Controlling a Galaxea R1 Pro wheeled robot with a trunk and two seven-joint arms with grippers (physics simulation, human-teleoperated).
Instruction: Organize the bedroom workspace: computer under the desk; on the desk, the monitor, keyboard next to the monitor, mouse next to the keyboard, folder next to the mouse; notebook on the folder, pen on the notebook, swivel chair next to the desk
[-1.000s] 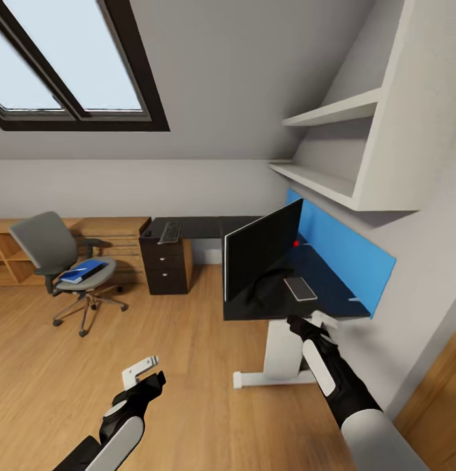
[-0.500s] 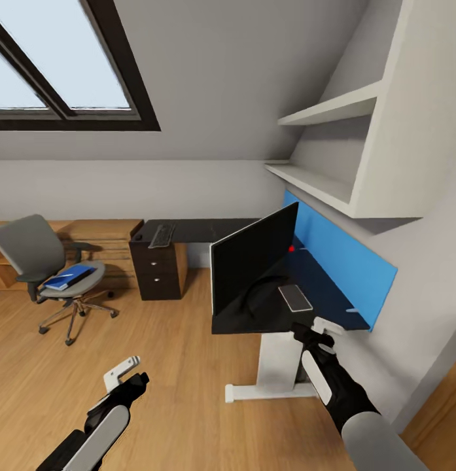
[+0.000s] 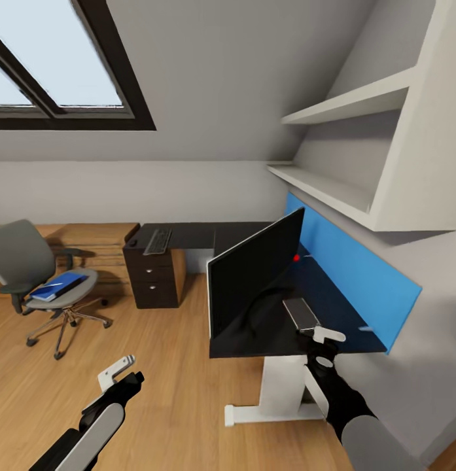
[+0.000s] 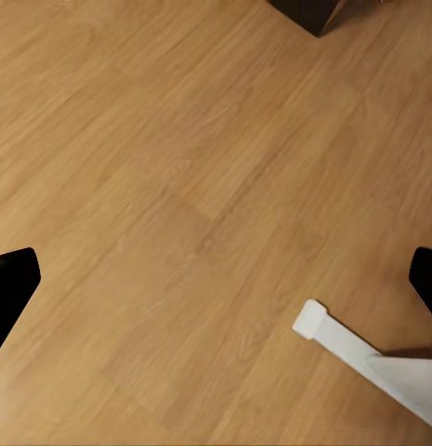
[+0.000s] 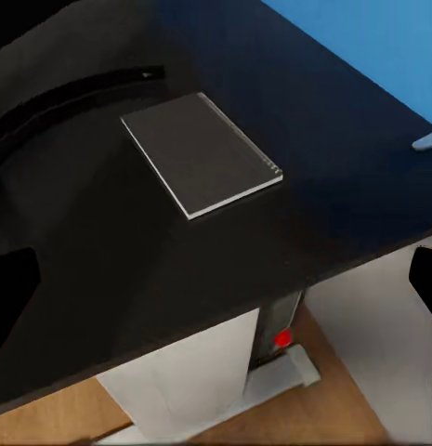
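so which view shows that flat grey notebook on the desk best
The right wrist view: the notebook lies close below, its whole outline clear on the dark desk. The head view shows it smaller, foreshortened, just beyond the right gripper. The left wrist view faces floor.

Under my left claw (image 3: pixel 120 374) lies bare wood floor (image 3: pixel 175 386) – pale planks running on ahead of it to a dark drawer cabinet (image 3: pixel 154 282), with a low wooden unit (image 3: pixel 90 241) to that cabinet's left against the grey wall (image 3: pixel 156 186). High above that claw slants a dark-framed skylight (image 3: pixel 54 72). Just beyond my right claw (image 3: pixel 326 337) stands a blue panel (image 3: pixel 358 269) – and above it two white shelves (image 3: pixel 329 186).
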